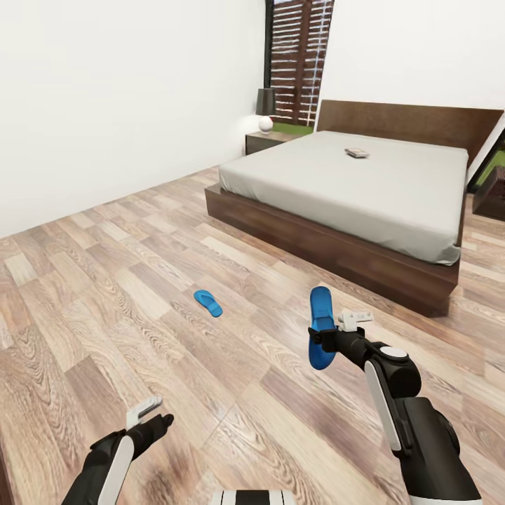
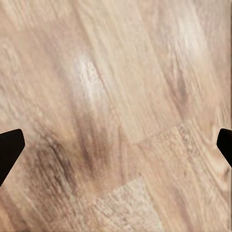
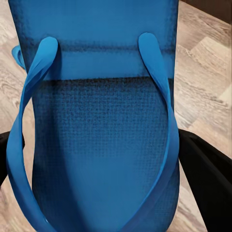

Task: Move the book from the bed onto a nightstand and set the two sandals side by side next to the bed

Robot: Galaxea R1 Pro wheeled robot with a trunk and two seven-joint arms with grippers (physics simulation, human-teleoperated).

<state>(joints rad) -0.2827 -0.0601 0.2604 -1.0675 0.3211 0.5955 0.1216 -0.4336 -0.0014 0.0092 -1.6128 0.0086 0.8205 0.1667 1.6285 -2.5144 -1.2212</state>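
My right gripper [image 1: 321, 338] is shut on a bright blue sandal [image 1: 320, 330], held up above the wood floor in front of the bed; up close its sole and straps [image 3: 96, 145] sit between the dark fingers [image 3: 205, 179]. The other sandal [image 1: 208, 302] lies flat on the floor to the left. The book [image 1: 357, 152] rests on the pale mattress of the bed [image 1: 337, 231], near the headboard. A dark nightstand [image 1: 263, 142] stands left of the bed. My left gripper [image 1: 151, 415] hangs open low over the floor, its fingertips [image 2: 9, 150] wide apart.
A lamp [image 1: 265, 105] with a dark shade stands on the nightstand. A dark piece of furniture [image 1: 491, 193] sits at the right edge beyond the bed. White walls bound the room, and a slatted window [image 1: 298, 59] is left of the headboard.
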